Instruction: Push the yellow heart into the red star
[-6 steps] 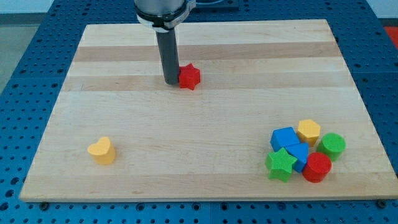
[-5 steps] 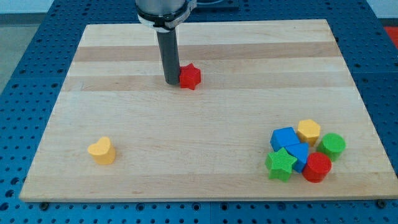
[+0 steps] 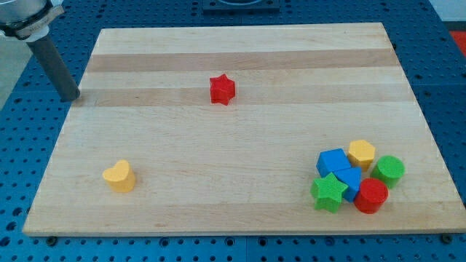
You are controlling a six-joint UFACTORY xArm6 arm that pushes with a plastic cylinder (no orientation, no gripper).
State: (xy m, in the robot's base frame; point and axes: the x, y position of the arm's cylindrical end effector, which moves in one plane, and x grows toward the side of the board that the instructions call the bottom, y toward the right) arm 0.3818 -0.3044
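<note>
Camera view shows my tip [image 3: 71,98] at the left edge of the wooden board [image 3: 240,58], near the view's top, well apart from every block. It is a bare rod with no jaws, so it grasps nothing. The yellow heart [image 3: 119,176] lies near the view's bottom left. The red star [image 3: 222,89] sits alone toward the top centre, far from the heart. At the bottom right cluster a yellow hexagon [image 3: 361,153], two blue blocks [image 3: 333,161], a green star [image 3: 328,192], a red cylinder [image 3: 372,196] and a green round block [image 3: 390,169].

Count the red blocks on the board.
2. The red star sits alone in the upper middle; the red cylinder-like block sits at the bottom of the cluster at the view's lower right. None appears hidden.
</note>
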